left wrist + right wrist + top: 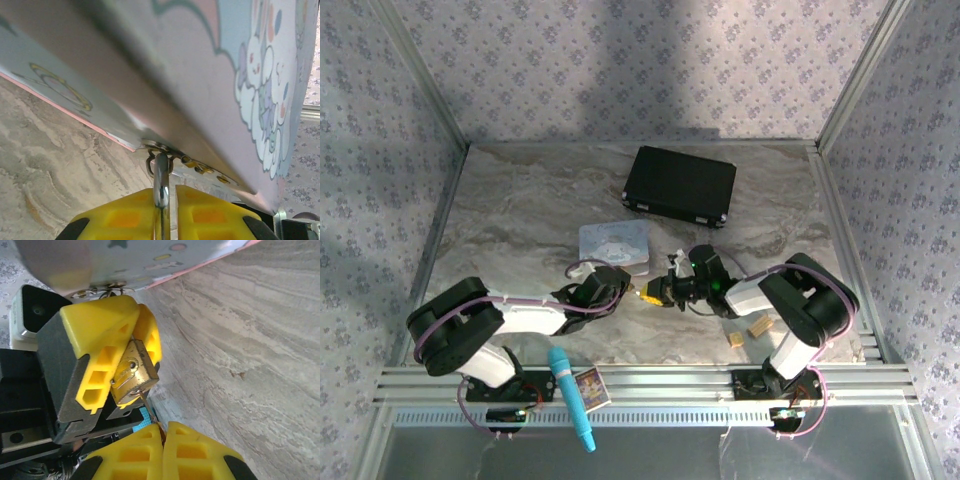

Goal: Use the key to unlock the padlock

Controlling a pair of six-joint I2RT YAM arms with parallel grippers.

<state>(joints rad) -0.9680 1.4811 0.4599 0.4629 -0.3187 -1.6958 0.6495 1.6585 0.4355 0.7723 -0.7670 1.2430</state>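
Just beside the pastel tin (614, 243), on your grey marbled table (520, 210) walled by floral-patterned panels (620, 60), your left gripper (168, 210) clamped the brass padlock (132, 375). Your right gripper (164, 440) pinched the key (149, 409), its tip at the padlock.

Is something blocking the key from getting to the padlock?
No, nothing visible is in the way. The right gripper holds the key with its tip right at the padlock, which the left gripper holds.

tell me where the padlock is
In the right wrist view the padlock is clamped in the left claw, left of centre, just below the pastel tin's edge.
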